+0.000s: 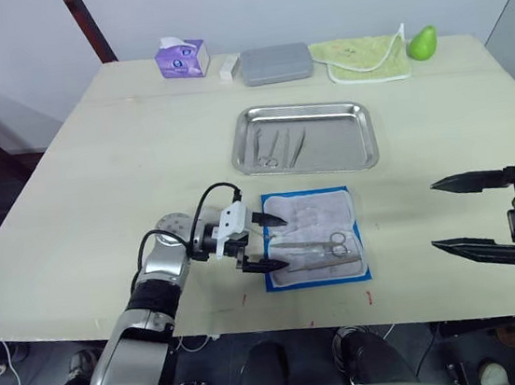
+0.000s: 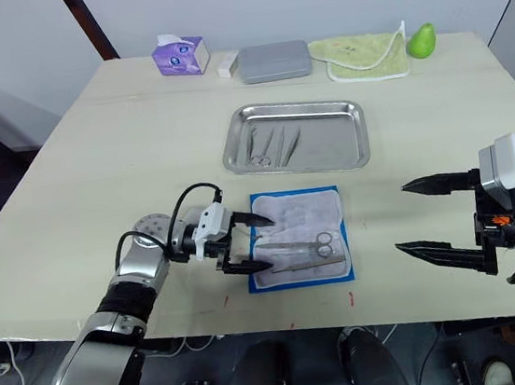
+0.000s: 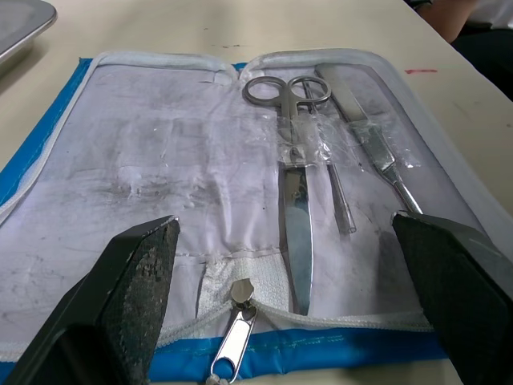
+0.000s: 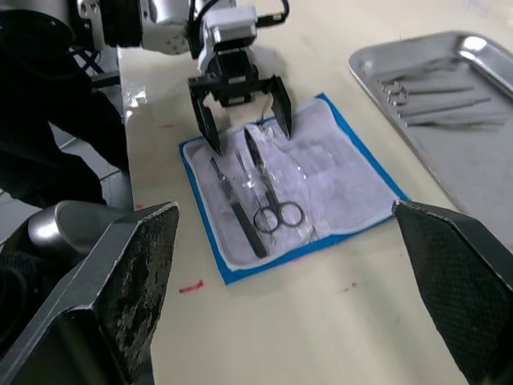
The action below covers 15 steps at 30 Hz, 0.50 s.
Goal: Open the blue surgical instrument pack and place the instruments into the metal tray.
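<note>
The blue surgical instrument pack lies unfolded flat near the table's front edge, whitish lining up. Under clear plastic in its near half lie instruments: a pair of scissors and forceps. A zipper pull hangs at the pack's left edge. My left gripper is open at that edge, one finger on either side of the scissors' blade end, holding nothing. Behind the pack sits the metal tray with several instruments in its left part. My right gripper hovers open to the right of the pack, well apart from it.
Along the table's back edge stand a purple tissue box, a small white object, a grey case, a yellow-green cloth and a green pear. Bare tabletop lies between the pack and my right gripper.
</note>
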{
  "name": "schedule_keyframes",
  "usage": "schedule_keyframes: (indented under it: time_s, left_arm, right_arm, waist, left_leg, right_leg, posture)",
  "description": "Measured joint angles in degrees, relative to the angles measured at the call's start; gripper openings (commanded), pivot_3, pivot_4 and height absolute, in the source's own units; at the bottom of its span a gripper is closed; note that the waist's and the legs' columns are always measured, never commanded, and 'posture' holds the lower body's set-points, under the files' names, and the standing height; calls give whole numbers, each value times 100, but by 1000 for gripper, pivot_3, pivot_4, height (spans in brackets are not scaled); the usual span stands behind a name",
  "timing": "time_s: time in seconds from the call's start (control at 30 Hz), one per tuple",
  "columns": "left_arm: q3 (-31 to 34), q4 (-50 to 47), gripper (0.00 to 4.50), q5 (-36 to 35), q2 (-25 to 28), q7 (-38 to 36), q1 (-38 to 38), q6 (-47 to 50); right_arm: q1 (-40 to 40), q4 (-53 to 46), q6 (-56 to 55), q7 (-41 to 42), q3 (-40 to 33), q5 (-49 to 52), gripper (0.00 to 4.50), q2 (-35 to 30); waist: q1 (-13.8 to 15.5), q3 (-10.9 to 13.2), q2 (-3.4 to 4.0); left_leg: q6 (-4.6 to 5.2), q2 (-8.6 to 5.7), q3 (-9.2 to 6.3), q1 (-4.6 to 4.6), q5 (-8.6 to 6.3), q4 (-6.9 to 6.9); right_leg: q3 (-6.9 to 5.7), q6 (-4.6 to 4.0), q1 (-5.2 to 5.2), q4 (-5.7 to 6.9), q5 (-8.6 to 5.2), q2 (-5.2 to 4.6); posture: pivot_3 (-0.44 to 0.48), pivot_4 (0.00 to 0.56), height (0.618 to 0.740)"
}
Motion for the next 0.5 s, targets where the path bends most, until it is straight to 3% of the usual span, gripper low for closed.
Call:
schedule_keyframes:
  time_s: [0.23,0.27,0.3,0.37,0.5]
  left_arm:
    - [0,-16,4485,10,-6,-7,-8,8]
    - [4,-35,4485,10,27,-19,18,33]
    - [-9,-82,4485,16,0,-21,10,90]
    - [-6,-105,4485,16,8,-28,15,131]
    - [-10,-146,4485,16,7,-35,30,153]
  right_arm:
    - [-354,-131,94,-416,422,83,4500,20]
    - [-618,-153,23,-690,863,-197,4500,214]
    - [-920,-206,-162,-1132,2047,-882,4500,658]
    - [-1380,46,-225,-1598,3026,-1594,4500,1052]
    - [-2191,748,-198,-1861,4090,-2366,4500,1534]
  waist:
    - [-3,-4,6]
    - [-21,-13,-5]
    - [-38,-26,2]
    - [-48,-27,6]
    - [-37,-28,8]
  left_leg:
    - [0,-1,-3,1,0,0]
    - [0,0,-4,5,0,0]
    - [0,0,-8,-3,0,0]
    - [0,0,-4,-5,0,2]
    - [1,-4,-5,-9,0,4]
  right_leg:
    - [-1,0,1,2,0,1]
    - [2,0,1,2,0,5]
    - [1,6,-4,3,-5,6]
    - [4,0,-7,4,-2,6]
    - [7,-6,-7,3,2,7]
  posture:
    - [0,150,740]
    - [0,150,740]
    - [0,150,740]
    - [0,150,740]
    - [0,150,740]
